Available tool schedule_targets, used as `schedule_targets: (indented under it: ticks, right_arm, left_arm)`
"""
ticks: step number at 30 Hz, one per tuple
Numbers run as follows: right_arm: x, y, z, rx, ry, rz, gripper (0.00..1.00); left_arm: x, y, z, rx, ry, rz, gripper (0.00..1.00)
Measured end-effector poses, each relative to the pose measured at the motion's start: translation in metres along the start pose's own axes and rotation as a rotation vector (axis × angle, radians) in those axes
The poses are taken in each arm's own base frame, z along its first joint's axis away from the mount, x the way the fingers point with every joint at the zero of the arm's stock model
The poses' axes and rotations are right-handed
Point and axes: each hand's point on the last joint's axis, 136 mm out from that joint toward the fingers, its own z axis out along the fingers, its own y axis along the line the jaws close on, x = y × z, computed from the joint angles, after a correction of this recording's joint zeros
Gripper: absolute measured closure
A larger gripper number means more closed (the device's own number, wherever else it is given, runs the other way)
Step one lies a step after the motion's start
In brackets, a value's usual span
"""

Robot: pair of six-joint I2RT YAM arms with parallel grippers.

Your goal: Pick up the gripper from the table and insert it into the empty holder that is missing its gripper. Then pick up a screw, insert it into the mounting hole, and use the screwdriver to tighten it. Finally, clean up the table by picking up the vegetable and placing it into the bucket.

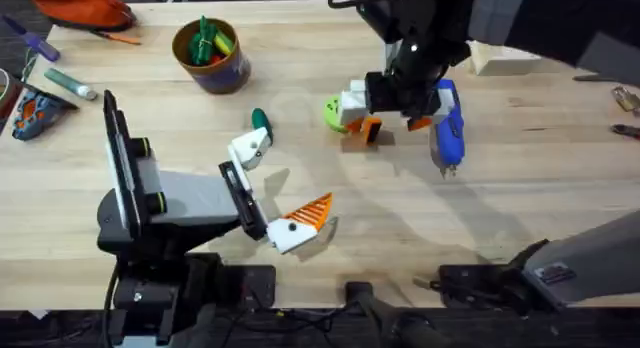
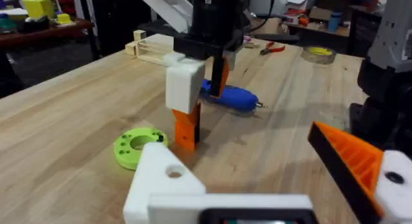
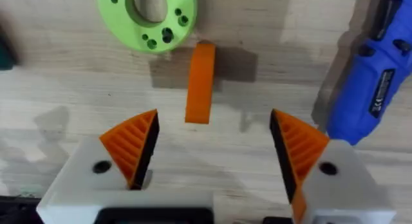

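Observation:
The small orange gripper block stands on edge on the table beside a lime-green disc. My right gripper hovers over it, open, with the block just beyond its orange pads. The blue screwdriver lies right of the block. My left gripper is open; one finger is the plain white holder, the other carries an orange pad. The dark green vegetable lies by the holder. The bucket stands at the back left. The screw is out of view.
A pale wooden box sits at the back right, with pliers near the right edge. An orange pouch and small tools lie at the far left. The bucket holds green items. A tape roll lies beyond the screwdriver.

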Motion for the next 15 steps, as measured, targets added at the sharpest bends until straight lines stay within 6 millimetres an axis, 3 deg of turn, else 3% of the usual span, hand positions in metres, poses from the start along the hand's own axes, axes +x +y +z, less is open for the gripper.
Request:
schedule_targets:
  ticks: [7, 15]
  right_arm:
    - [0.001, -0.005, 0.007, 0.041, 0.015, -0.005, 0.018]
    - [-0.004, 0.003, 0.014, 0.035, 0.001, -0.011, 0.122]
  left_arm:
    - [0.000, 0.000, 0.000, 0.000, 0.000, 0.000, 0.016]
    - [0.000, 0.000, 0.000, 0.000, 0.000, 0.000, 0.015]
